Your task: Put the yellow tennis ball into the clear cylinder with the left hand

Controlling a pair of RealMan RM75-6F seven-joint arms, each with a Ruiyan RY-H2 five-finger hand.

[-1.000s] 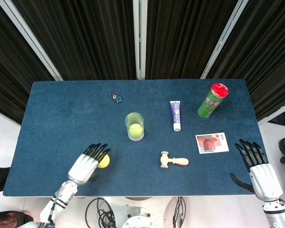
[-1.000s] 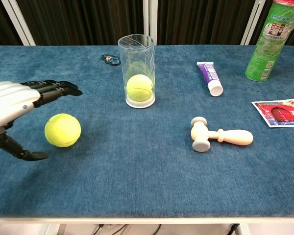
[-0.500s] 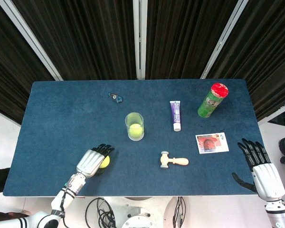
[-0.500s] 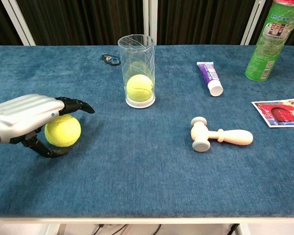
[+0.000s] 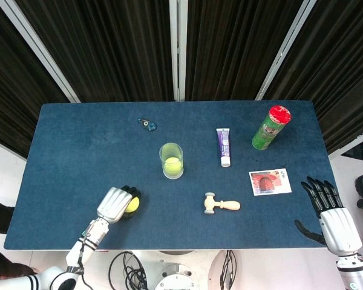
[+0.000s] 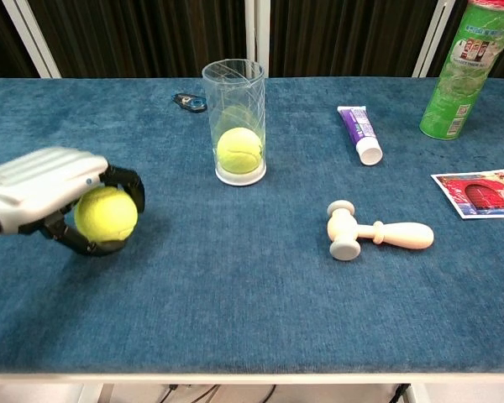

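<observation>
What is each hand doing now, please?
Left hand: fingers closed around the ball, holding it.
Right hand: open, fingers apart, holding nothing.

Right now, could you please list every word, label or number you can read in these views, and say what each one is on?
None can be read with certainty.
Green canister: print on its label, too blurred to read.
Purple tube: small print, illegible.
Red picture card: characters at its corner, too small to read.
Yellow tennis ball in the left hand: no marking visible.
</observation>
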